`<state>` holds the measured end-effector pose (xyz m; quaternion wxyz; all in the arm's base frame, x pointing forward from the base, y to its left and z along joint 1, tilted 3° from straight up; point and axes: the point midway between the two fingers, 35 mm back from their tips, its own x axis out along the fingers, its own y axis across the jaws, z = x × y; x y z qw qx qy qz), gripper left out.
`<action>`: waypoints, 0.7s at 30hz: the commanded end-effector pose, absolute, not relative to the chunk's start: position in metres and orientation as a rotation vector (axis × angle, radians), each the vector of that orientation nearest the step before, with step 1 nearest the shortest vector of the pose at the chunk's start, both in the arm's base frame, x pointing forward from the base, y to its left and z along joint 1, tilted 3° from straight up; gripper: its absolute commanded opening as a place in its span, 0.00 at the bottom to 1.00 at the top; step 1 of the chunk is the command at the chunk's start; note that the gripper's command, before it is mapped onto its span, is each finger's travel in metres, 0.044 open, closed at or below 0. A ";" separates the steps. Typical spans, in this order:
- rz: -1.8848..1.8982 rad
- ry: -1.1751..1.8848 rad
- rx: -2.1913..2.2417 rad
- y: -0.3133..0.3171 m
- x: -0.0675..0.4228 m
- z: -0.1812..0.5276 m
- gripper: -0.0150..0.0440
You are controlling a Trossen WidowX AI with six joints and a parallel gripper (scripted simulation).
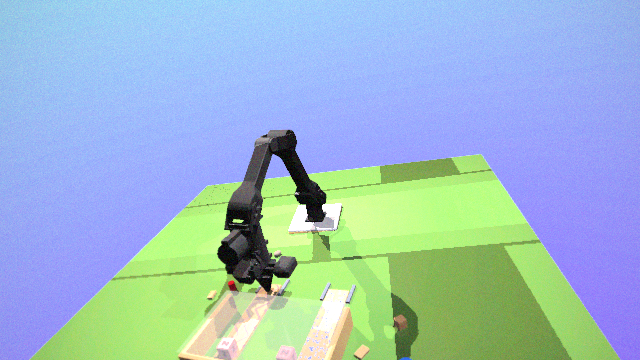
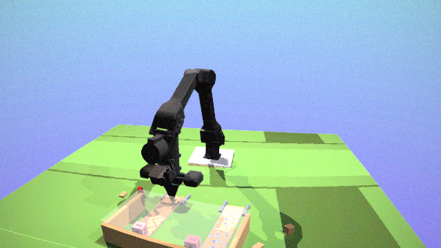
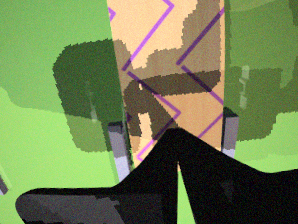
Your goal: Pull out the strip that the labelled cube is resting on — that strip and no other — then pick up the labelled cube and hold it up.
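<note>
Gripper, jaws fully closed and empty, over the zigzag strip's end; pressing off-centre risks slipping.

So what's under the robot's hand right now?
The shut hand sits over the near end of the zigzag strip, between two small grey posts. The hand covers the strip's very end, so that part cannot be seen.

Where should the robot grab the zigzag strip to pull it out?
Probably at its near end, which pokes out of the wooden tray between two grey rails. Come straight down from above with the fingers across the thin strip; the shut gripper already hangs over that end.
</note>
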<state>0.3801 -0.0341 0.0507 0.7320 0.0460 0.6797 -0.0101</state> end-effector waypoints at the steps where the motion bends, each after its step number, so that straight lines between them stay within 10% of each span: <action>1: -0.024 1.499 0.098 -0.035 0.380 0.049 0.25; 21: -0.024 1.499 0.098 -0.034 0.381 0.047 0.25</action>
